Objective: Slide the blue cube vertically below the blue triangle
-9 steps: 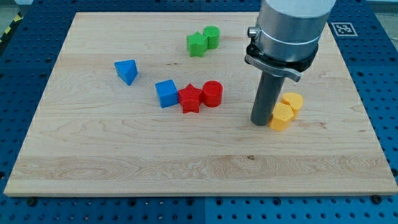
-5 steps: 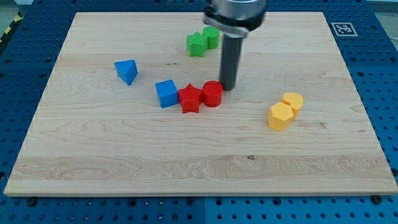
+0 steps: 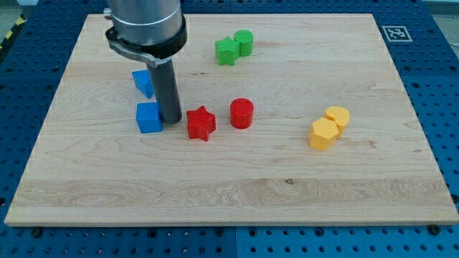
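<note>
The blue cube lies on the wooden board at the view's left of centre. The blue triangle sits just above it, partly hidden behind the rod. My tip rests on the board right against the cube's right side. The rod rises from there to the grey arm body at the view's top left.
A red star lies just right of my tip, a red cylinder further right. Two green blocks sit near the top centre. Two yellow blocks lie at the right. The board's left edge is well left of the cube.
My tip swept from the right side of the board to the left. The blue cube slid left and down to under the triangle. The red star shifted left, away from the red cylinder.
</note>
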You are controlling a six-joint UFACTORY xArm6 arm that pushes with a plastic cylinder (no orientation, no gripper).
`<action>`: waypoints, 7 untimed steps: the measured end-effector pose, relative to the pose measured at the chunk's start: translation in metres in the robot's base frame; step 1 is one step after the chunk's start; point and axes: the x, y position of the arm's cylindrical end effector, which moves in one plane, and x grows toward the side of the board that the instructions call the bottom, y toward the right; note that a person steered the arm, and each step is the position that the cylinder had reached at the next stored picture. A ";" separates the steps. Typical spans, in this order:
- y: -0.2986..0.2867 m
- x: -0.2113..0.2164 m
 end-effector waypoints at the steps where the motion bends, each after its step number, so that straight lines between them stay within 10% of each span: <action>1: -0.002 0.003; 7: 0.077 0.036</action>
